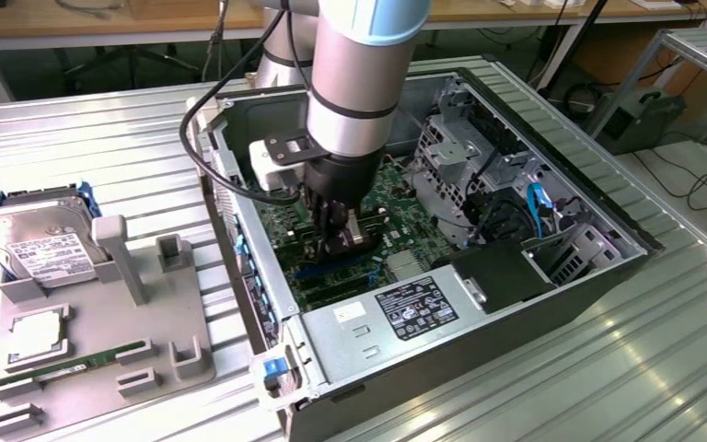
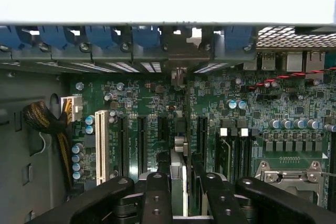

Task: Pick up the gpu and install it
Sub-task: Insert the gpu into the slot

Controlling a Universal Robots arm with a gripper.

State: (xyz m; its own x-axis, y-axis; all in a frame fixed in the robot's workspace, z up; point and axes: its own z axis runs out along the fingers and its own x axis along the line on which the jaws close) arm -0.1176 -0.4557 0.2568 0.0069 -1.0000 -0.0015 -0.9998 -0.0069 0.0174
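My gripper (image 1: 339,241) is down inside the open computer case (image 1: 599,276), just over the green motherboard (image 1: 390,189). In the wrist view the two black fingers (image 2: 156,195) are shut on the gpu (image 2: 178,174), a thin dark card seen edge-on. The card runs from the gripper (image 2: 182,184) toward the case's rear wall, and its silvery bracket end (image 2: 179,75) sits at the slot openings there. It stands upright over the black expansion slots (image 2: 142,142). I cannot tell whether its edge is seated in a slot.
To the exterior view's left, a grey fixture tray (image 1: 144,322) holds a green memory stick (image 1: 74,363) and a processor chip (image 1: 37,335). A silver hard drive (image 1: 37,245) lies beside it. Around the gripper are the drive cages (image 1: 452,157), power supply (image 1: 405,308) and a cable bundle (image 2: 44,121).
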